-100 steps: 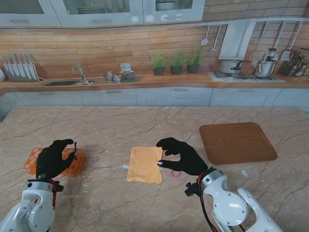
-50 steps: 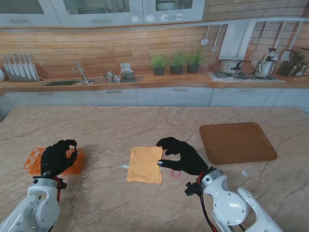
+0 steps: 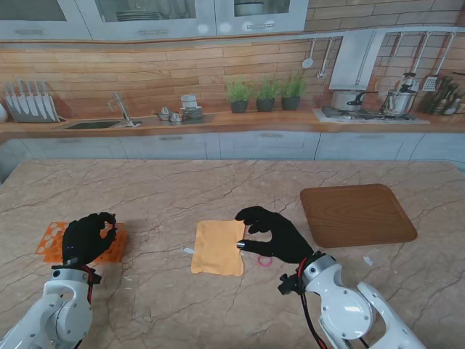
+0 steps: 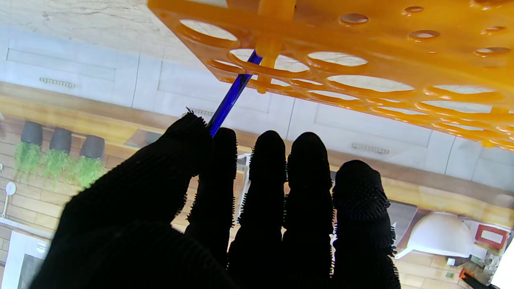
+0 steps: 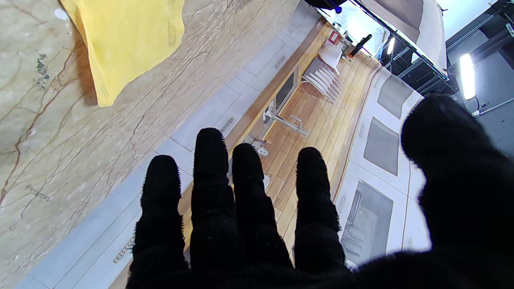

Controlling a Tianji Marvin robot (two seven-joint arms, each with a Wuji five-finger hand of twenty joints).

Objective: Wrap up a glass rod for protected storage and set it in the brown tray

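Note:
A blue glass rod (image 4: 233, 94) stands in the orange rack (image 3: 49, 240) at the table's left and passes through one of its holes (image 4: 257, 64). My left hand (image 3: 87, 238) is over the rack's right end, thumb and index finger (image 4: 219, 160) pinched on the rod's upper end. The yellow cloth (image 3: 218, 247) lies flat at the table's middle. My right hand (image 3: 272, 234) hovers at its right edge, fingers spread, holding nothing; the right wrist view shows a corner of the cloth (image 5: 128, 36) beyond the fingers. The brown tray (image 3: 356, 214) sits bare at the right.
A small pink ring (image 3: 265, 262) lies on the marble beside the cloth, partly under my right hand. A small white scrap (image 3: 188, 251) lies at the cloth's left edge. The kitchen counter with sink, plants and stove runs behind the table.
My left hand has curled its fingers tighter around the rod's top and shifted slightly over the rack. The right hand, cloth and tray have not moved.

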